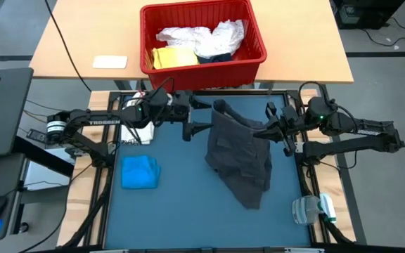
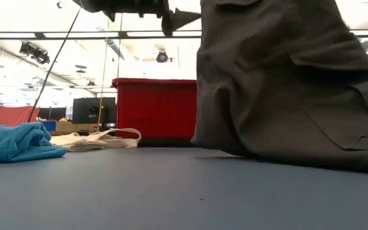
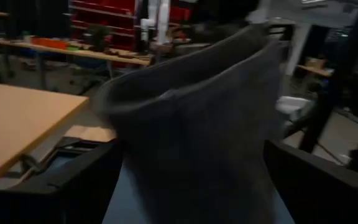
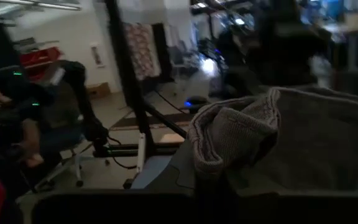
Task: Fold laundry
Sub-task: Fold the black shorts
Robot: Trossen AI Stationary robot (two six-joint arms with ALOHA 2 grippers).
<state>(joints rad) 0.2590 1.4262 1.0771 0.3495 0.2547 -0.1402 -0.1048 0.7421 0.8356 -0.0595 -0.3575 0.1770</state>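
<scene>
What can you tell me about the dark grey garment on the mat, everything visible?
The dark grey garment is soft, thick woven-looking cloth with seams and what looks like a patch pocket, possibly trousers. It is lifted by one upper edge and hangs in folds, its lower part trailing on the blue mat. The right tool is shut on its bunched edge. The left tool, open, sits beside the opposite edge without holding it. Nothing else touches it.

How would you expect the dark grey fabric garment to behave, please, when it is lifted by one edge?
The dark grey fabric garment probably flops: it hangs in folds from the right gripper, its lower end pooled on the blue mat. It seems fairly thick, so likely weighty.
</scene>
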